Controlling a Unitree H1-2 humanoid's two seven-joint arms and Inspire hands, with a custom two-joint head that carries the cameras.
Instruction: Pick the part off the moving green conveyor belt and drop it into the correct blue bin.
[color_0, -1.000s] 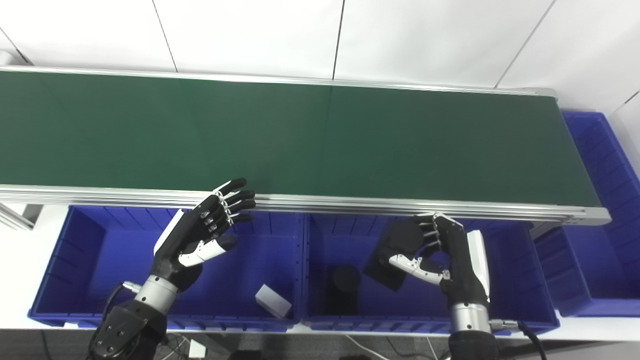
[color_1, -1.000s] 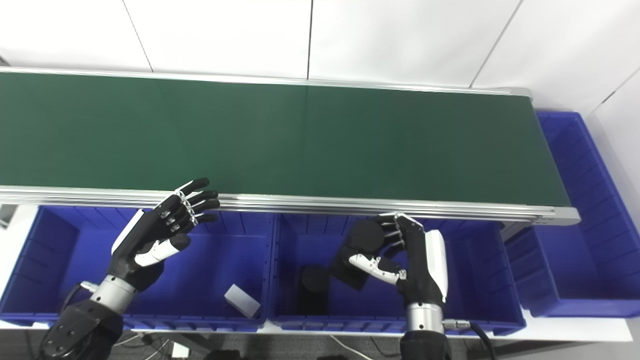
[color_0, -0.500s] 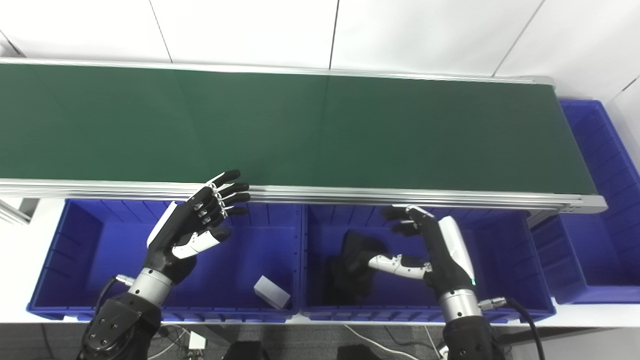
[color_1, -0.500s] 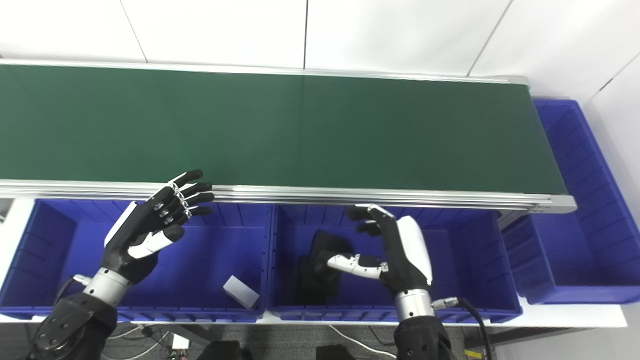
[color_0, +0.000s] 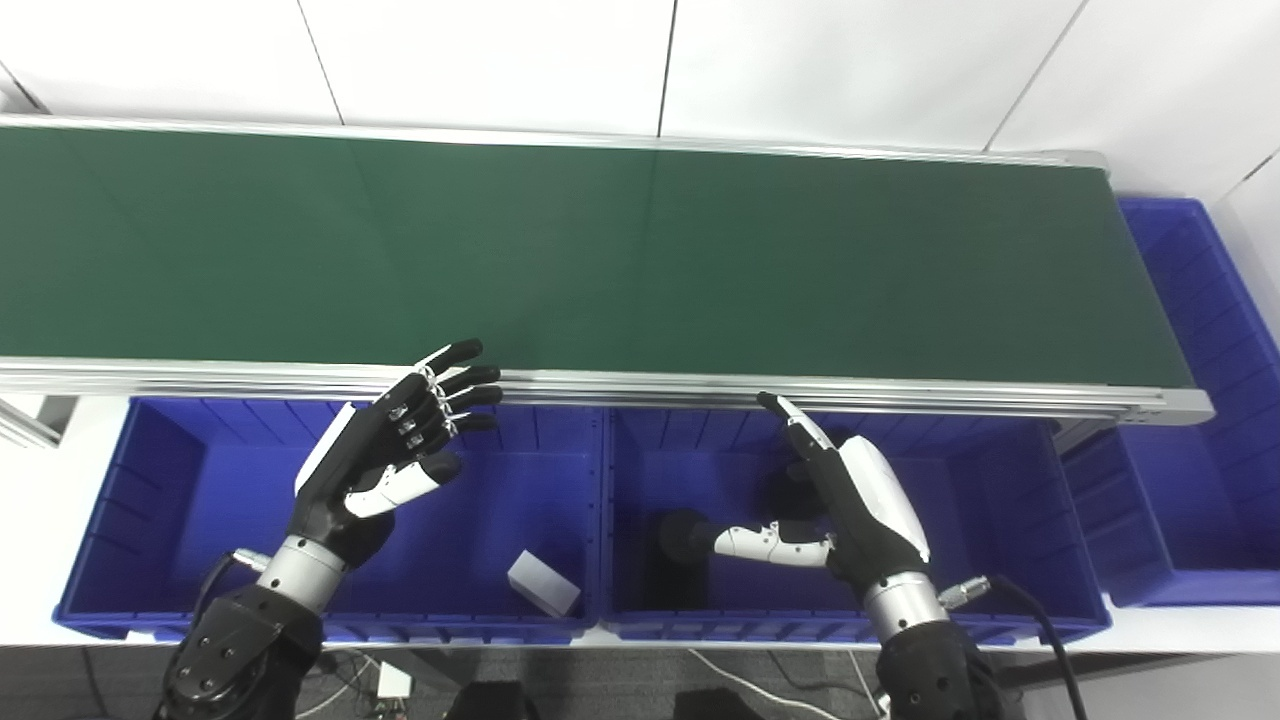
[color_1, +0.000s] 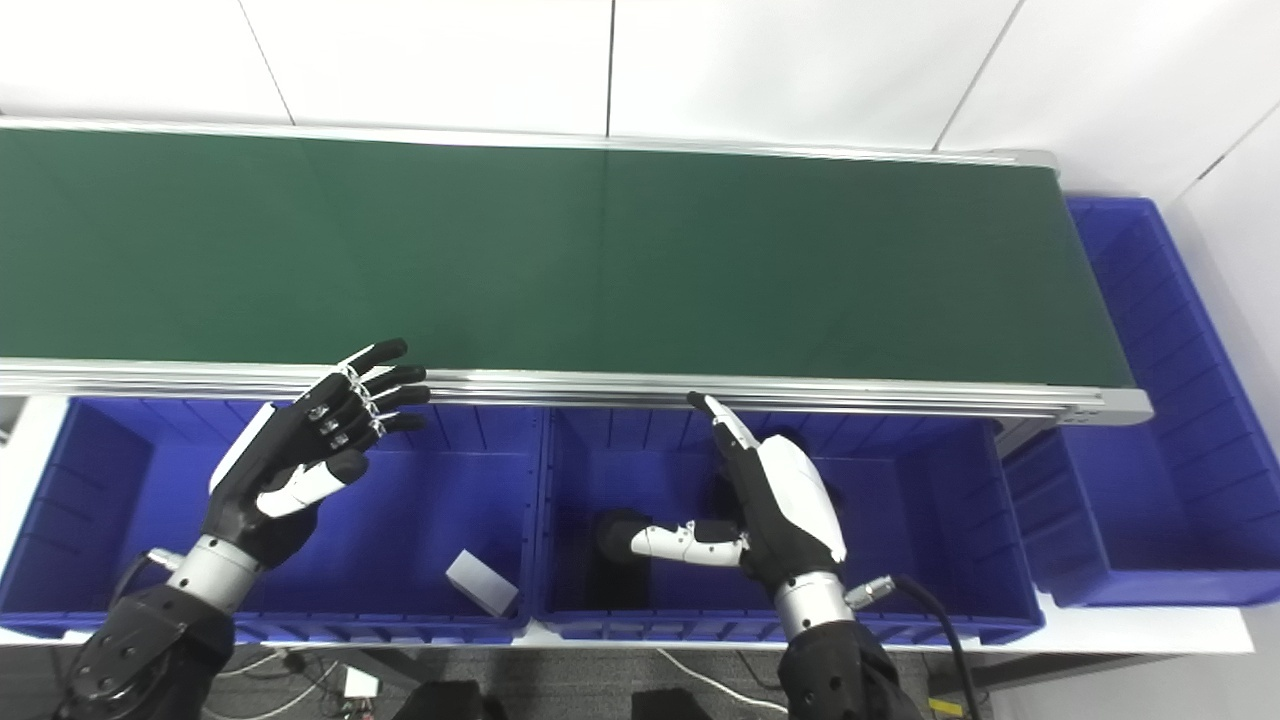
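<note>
The green conveyor belt (color_0: 640, 260) carries no part. My right hand (color_0: 850, 500) is open and empty, fingers stretched out, over the middle blue bin (color_0: 1000, 500). In that bin a black cylinder-shaped part (color_0: 678, 535) lies just past my right thumb, and another black piece (color_0: 783, 492) shows partly behind the hand. My left hand (color_0: 400, 455) is open and empty, held above the left blue bin (color_0: 200, 500) near the belt's front rail.
A white block (color_0: 543, 596) lies in the left bin's front right corner. A third blue bin (color_0: 1200, 480) stands at the belt's right end. The belt's aluminium rail (color_0: 640, 385) runs just beyond both hands.
My right hand has opened and let go of the black part, which has dropped into the middle bin. The left hand has stayed where it was. The camera has shifted slightly.
</note>
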